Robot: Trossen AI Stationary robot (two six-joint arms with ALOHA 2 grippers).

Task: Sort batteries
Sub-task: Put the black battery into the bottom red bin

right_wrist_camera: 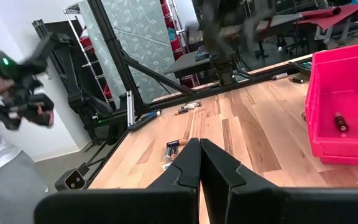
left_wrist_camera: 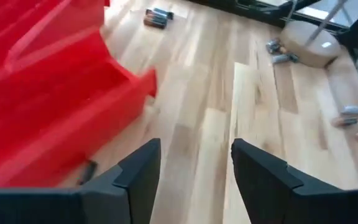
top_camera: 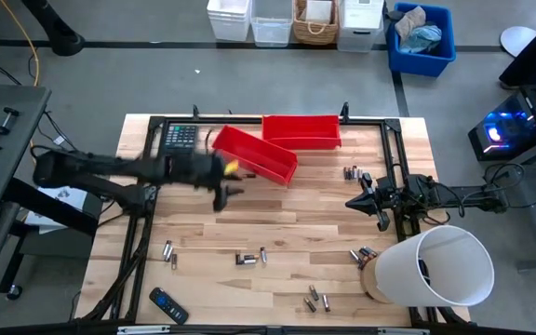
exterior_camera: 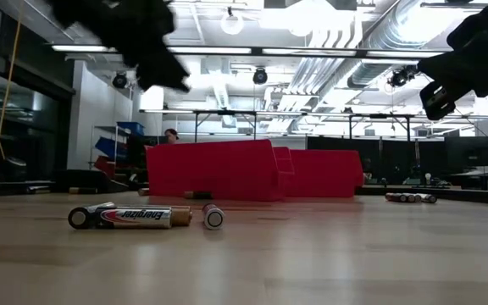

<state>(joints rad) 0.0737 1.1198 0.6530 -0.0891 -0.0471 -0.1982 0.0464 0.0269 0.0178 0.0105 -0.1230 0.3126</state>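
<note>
"Energizer" is reading clearly on one of the batteries (exterior_camera: 138, 217) lying at the table's near edge; others are scattered along the near side and right. The left gripper (left_wrist_camera: 194, 165) is hovering above the table beside the tilted red bin (top_camera: 254, 154), fingers apart, holding nothing. The right gripper (right_wrist_camera: 199, 163) is waiting at the table's right, fingers pressed together.

We've got a light wood plank table (top_camera: 277, 214) w/ two red bins (top_camera: 255, 154) at the back, one angled and touching the straight one, plus a calculator (top_camera: 180, 136) just beside the angled bin. Batteries (top_camera: 246, 258) are scattered in small clusters across the front and right side. Black remote (top_camera: 167, 304) sits at the front left corner, white lamp standing front right.
</note>
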